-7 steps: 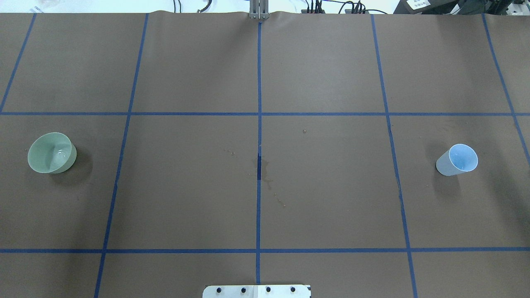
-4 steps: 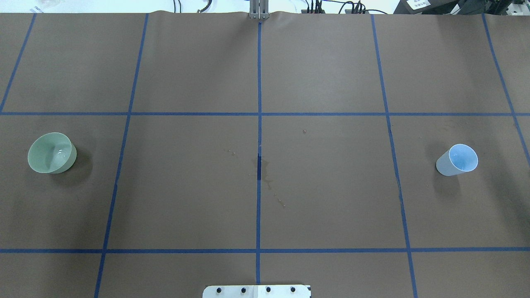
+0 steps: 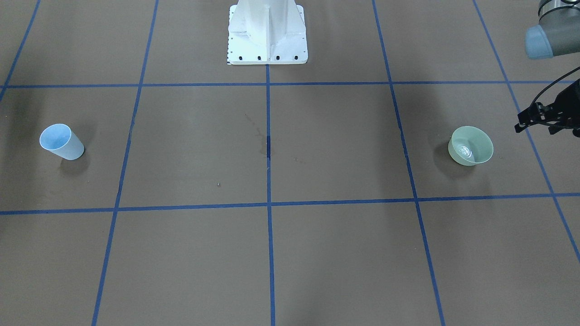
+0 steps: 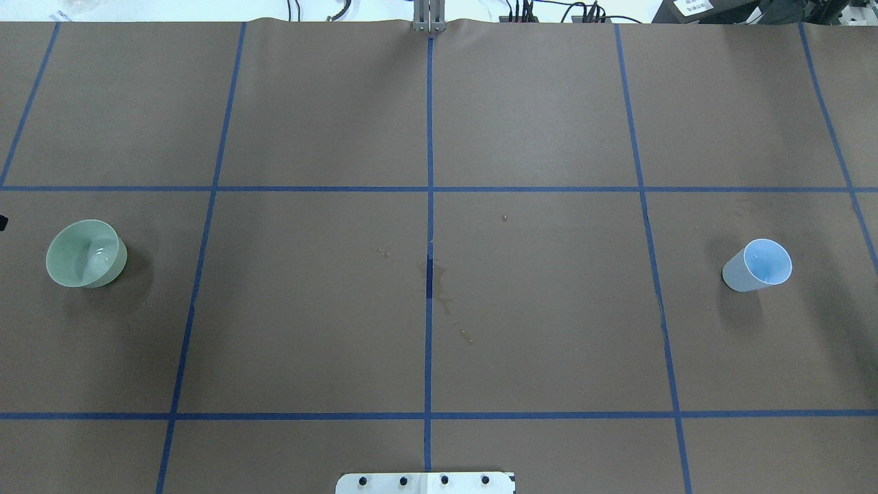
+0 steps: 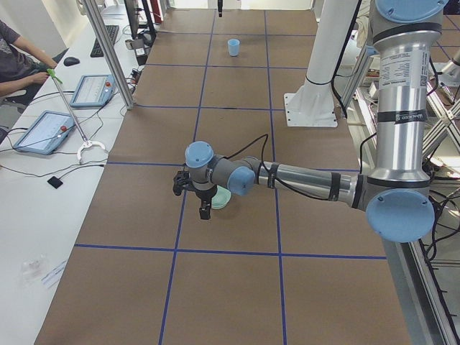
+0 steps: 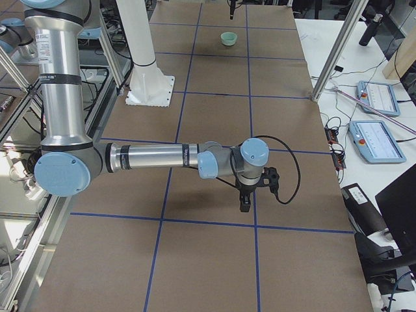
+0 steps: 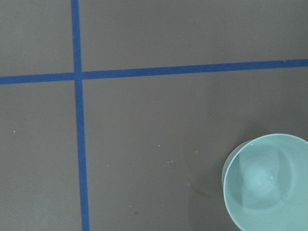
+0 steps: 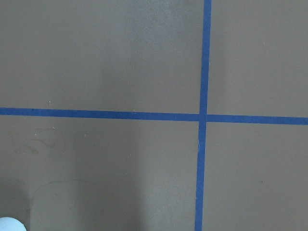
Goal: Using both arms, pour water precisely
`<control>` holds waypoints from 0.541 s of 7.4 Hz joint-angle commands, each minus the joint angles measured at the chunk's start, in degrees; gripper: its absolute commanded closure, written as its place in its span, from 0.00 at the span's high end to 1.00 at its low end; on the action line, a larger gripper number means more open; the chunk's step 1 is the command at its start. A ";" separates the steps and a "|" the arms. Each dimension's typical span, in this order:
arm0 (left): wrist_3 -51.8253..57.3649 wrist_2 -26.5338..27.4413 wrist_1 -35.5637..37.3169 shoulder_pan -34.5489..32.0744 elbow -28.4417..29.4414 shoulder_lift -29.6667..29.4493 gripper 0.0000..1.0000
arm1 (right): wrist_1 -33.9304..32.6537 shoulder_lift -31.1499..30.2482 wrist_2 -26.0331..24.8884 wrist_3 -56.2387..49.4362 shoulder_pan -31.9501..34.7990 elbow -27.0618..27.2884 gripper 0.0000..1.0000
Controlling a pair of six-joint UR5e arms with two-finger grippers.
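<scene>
A pale green bowl point(image 4: 86, 253) stands on the left of the brown table point(image 4: 535, 329). It also shows in the front-facing view point(image 3: 470, 146) and the left wrist view point(image 7: 269, 183). A faint glint of water point(image 3: 466, 152) lies in its bottom. A light blue cup point(image 4: 756, 265) stands upright at the far right, also seen in the front-facing view point(image 3: 61, 141). My left gripper point(image 5: 205, 213) hangs just outboard of the bowl; it is open. My right gripper point(image 6: 244, 205) hangs low over the table near the cup, which the arm hides there; it is open.
The white pedestal point(image 3: 267, 31) stands at the robot's edge of the table. Damp stains point(image 4: 446, 302) mark the middle. Blue tape lines point(image 4: 429, 206) form a grid. Tablets point(image 5: 43, 129) and a person point(image 5: 14, 57) are beside the table.
A small black tip of my left gripper now shows at the overhead view's left edge, beside the bowl. The bowl and the cup have not moved.
</scene>
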 commanded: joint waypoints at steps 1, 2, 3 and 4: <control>-0.15 0.01 -0.18 2.67 2.69 -2.01 0.99 | 0.09 0.04 0.00 0.00 0.00 0.09 1.00; -0.15 0.01 -0.18 4.08 2.79 -2.01 0.99 | 0.09 0.04 0.00 0.00 -0.09 0.17 1.00; -0.24 0.01 -0.44 4.61 3.05 -2.01 0.99 | 0.26 0.13 0.09 0.00 -0.09 0.26 1.00; -0.24 0.01 -0.62 4.88 3.40 -2.10 0.99 | 1.13 0.13 0.09 0.00 -0.09 0.09 1.00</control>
